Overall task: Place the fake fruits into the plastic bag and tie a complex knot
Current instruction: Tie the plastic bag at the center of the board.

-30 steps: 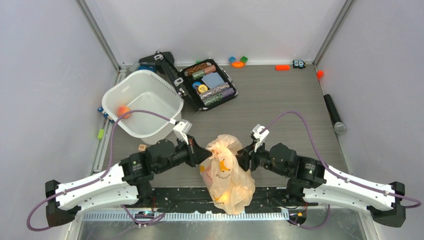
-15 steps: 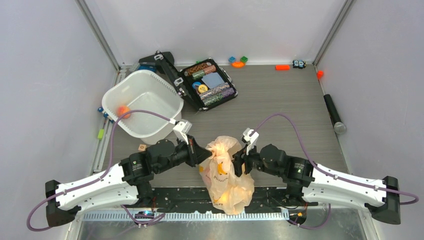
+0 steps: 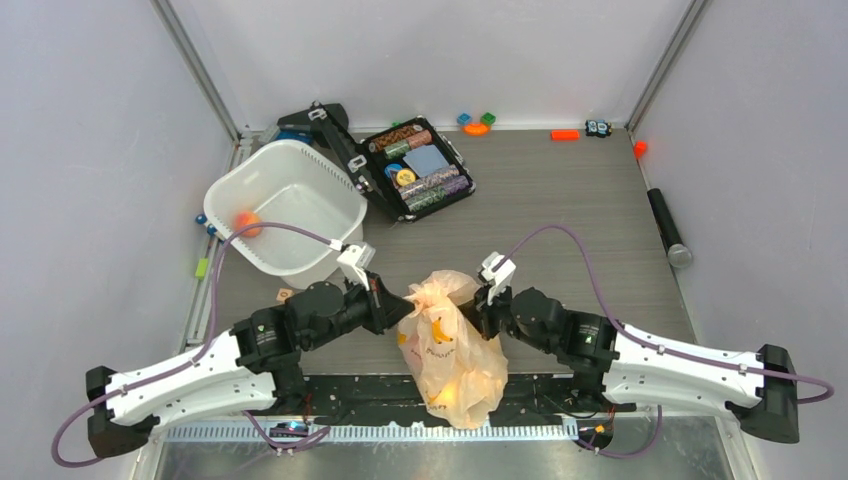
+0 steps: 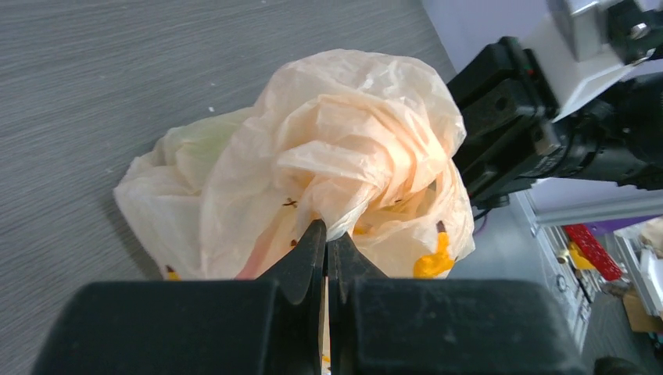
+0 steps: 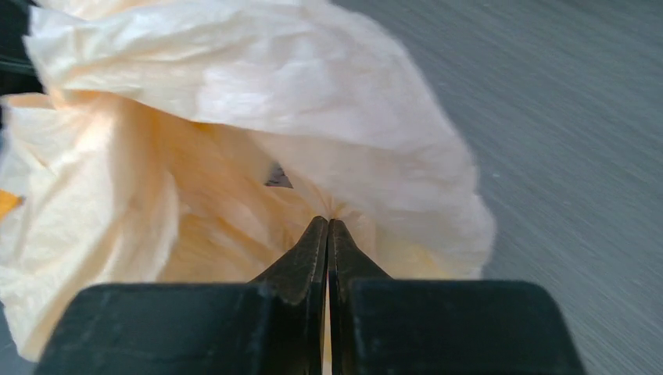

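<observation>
Left jaws: fully closed, a fold of the plastic bag (image 3: 450,345) pinched at the very tips. Right jaws: likewise closed, film nipped at the tips.

The bag is held between the two sets of jaws, straight ahead of each. The gathered neck is bunched just beyond both tips. The bag's long axis is judged to run crosswise to the line between the jaws, from the neck back toward the arm bases. Left arm (image 3: 300,325) and right arm (image 3: 560,335) are equally near, so neither is favoured.

The fake fruits (image 3: 452,390) are seen only as a yellow glow through the film, behind and below the jaws. A small orange one (image 3: 246,222) sits in the white tub (image 3: 248,168), well apart on the outer side of the left jaws.

The knot step is judged to be in hand.

The tabletop (image 3: 560,220) is grey and wood-grained. The bag's tail overhangs its near edge. The chip case (image 3: 418,168) stands well ahead of the jaws.
</observation>
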You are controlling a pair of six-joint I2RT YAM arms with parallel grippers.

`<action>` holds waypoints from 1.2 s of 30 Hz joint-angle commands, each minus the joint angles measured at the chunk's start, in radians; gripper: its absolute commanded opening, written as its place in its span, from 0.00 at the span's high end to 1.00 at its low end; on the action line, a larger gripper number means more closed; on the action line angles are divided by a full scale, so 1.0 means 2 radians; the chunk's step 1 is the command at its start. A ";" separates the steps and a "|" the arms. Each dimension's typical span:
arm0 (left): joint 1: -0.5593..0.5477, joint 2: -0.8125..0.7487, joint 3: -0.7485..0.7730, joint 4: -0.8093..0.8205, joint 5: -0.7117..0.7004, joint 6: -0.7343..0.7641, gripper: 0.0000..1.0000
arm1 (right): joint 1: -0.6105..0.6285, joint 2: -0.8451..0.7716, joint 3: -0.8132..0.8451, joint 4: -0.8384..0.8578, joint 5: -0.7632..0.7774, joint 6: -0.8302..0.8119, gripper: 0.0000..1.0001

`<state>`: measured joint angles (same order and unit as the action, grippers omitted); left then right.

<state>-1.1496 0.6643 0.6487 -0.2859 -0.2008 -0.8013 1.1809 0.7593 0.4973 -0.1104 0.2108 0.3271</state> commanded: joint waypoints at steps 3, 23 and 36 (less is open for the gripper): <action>0.028 -0.019 0.048 -0.084 -0.062 0.026 1.00 | 0.001 -0.024 0.060 -0.114 0.242 -0.044 0.95; 0.072 0.036 0.081 -0.025 0.058 0.123 1.00 | -0.020 -0.068 0.078 -0.064 0.101 -0.078 0.66; 0.087 0.069 0.074 0.033 0.120 0.124 1.00 | -0.060 -0.110 0.087 -0.071 -0.047 -0.024 0.31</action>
<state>-0.9901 0.7856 0.7956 -0.3115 -0.0345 -0.5674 1.1088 0.5671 0.6468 -0.2932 0.2646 0.2375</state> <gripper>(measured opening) 0.012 0.671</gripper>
